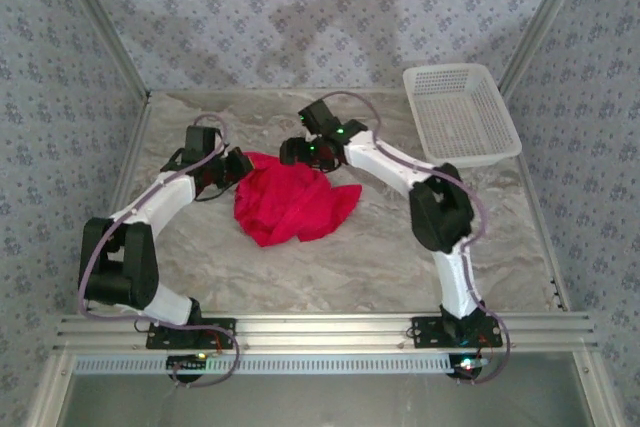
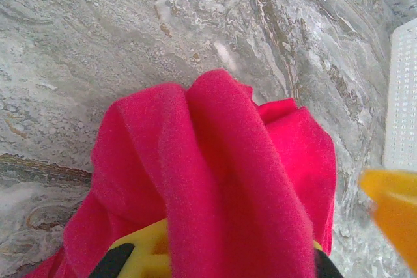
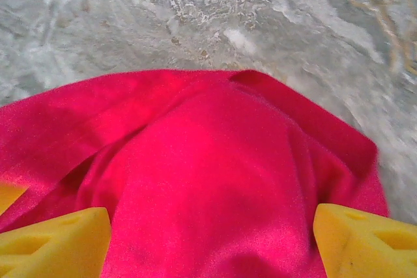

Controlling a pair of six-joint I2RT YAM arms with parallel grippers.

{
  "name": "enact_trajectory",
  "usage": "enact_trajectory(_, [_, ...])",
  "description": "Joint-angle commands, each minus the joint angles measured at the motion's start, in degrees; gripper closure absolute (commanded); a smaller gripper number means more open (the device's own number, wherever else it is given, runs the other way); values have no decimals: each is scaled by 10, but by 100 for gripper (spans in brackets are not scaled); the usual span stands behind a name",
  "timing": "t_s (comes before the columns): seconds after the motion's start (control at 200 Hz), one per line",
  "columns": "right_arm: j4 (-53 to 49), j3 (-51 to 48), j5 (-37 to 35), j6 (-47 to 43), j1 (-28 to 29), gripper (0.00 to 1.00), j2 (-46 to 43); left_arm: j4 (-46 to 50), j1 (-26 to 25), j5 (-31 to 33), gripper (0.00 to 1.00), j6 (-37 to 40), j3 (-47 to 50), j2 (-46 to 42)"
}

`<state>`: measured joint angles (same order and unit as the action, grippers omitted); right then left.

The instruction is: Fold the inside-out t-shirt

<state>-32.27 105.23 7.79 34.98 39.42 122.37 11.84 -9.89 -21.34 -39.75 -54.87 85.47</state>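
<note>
Currently underway: probably spreading crumpled bright red cloth t-shirt point(image 1: 290, 202).
Left pincer point(image 1: 238, 165): pinching its cloth.
Right pincer point(image 3: 208, 236): standing spread astride cloth.
Next: needing fresh edge-grip.

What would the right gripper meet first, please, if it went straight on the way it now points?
Most likely the red t-shirt: the cloth bulges between the right gripper's open fingers and lies directly ahead, with the marble table beyond it. How near the cloth is, I cannot tell.
</note>
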Motion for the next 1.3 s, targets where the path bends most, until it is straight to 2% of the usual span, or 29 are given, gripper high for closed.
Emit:
enact_trajectory(0.0, [-87,94,-13,-29,5,17,62,7,-2,5,100,7,1,-23])
enact_trajectory(0.05, [-104,127,-9,-37,5,18,85,10,-2,6,100,8,-3,-24])
enact_trajectory(0.095, [-113,151,-1,-40,2,25,101,14,-2,7,100,9,-6,-25])
enact_trajectory(0.135, [-117,167,10,-42,-1,39,111,17,-2,7,100,11,-8,-25])
enact_trajectory(0.235, [-137,195,21,-52,-6,88,110,23,1,9,100,14,-14,-23])
enact_trajectory(0.27, [-148,202,18,-59,-7,100,102,23,3,9,100,14,-17,-22])
enact_trajectory(0.4, [-180,232,-5,-92,-16,100,46,30,18,4,100,15,-48,-8])
enact_trajectory(0.515, [-210,281,-31,-137,-26,100,-20,49,57,2,100,16,-100,16])
enact_trajectory(0.6, [-215,296,-14,-150,-42,100,-76,58,100,-6,100,3,-128,34])
enact_trajectory(0.665, [-207,271,3,-156,-58,100,-134,55,126,-10,100,-9,-135,43])
enact_trajectory(0.75, [-147,149,4,-164,-71,100,-240,41,144,-9,100,-24,-124,51])
enact_trajectory(0.849, [-30,-72,12,-147,-95,100,-370,1,140,-9,100,-43,-79,56])
enact_trajectory(0.934, [11,-231,35,-144,-123,100,-451,-41,125,0,100,-58,-24,58])
enact_trajectory(1.054, [86,-469,61,-93,-164,100,-548,-86,93,23,100,-65,46,60])
enact_trajectory(1.144, [112,-571,63,-70,-185,100,-570,-119,63,35,100,-67,85,63])
enact_trajectory(1.249, [119,-615,65,-71,-188,100,-564,-140,27,43,100,-45,102,53])
enact_trajectory(1.294, [113,-622,64,-77,-189,100,-561,-135,10,49,89,-18,101,38])
